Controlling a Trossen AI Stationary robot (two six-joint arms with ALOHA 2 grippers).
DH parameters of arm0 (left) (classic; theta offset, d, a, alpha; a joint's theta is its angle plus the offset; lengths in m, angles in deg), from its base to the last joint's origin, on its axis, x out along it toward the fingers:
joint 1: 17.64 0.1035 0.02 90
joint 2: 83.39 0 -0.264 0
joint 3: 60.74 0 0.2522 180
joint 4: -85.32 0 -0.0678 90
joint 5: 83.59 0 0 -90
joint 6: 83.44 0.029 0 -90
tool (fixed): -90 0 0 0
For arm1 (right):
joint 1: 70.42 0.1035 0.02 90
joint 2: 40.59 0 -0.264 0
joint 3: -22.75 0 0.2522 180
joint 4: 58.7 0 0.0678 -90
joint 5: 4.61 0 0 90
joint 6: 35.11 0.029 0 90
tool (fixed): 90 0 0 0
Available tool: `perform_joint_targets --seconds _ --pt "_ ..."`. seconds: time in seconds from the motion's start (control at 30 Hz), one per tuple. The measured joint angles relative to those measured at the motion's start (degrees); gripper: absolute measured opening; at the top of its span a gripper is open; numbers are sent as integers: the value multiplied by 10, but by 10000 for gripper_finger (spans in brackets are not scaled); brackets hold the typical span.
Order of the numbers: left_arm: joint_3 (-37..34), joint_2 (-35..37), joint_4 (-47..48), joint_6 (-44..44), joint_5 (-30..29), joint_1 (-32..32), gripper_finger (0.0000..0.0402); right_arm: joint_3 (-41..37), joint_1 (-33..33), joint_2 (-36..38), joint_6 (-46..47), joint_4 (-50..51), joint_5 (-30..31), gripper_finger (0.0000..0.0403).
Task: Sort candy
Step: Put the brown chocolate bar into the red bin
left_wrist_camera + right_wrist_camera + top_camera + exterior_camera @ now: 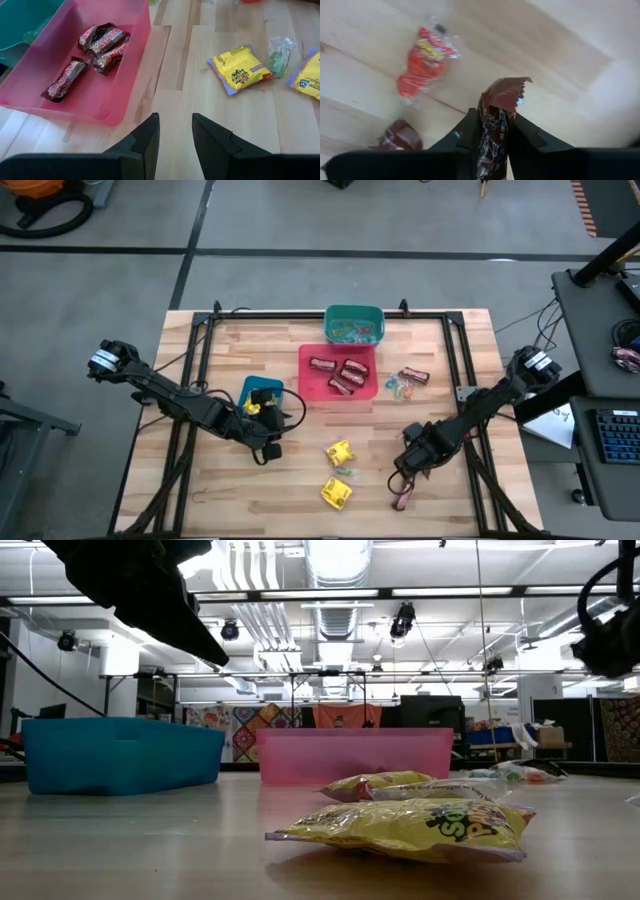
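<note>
One brown bar [492, 125] is sitting pinched between the right gripper [494, 131] fingers, near the table's front right. Light and crinkly, it looks best gripped across its stiffer middle, not the floppy wrapper ends. Left gripper [175, 132] is hovering part-open and empty beside the pink bin [131, 75], which is holding more bars.

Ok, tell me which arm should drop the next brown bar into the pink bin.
The right. Its hand is already shut on a dark brown wrapped candy bar near the table's front right. The left hand is empty beside the pink plastic bin, fingers apart.
</note>
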Motion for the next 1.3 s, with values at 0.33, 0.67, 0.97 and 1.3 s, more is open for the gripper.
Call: perform_joint_targets --seconds 0.33,0.67,0.97,1.3 --pt "0 0 -3 0 0 0 100 57 -41 91 -42 139 101 64" --pt "0 0 -6 0 0 0 100 124 -149 100 -287 151 274 64" --pt "0 0 -13 0 0 0 100 145 -283 62 -617 -7 323 64" --pt "0 0 -21 -6 0 0 100 142 -352 -5 -932 -172 317 63"
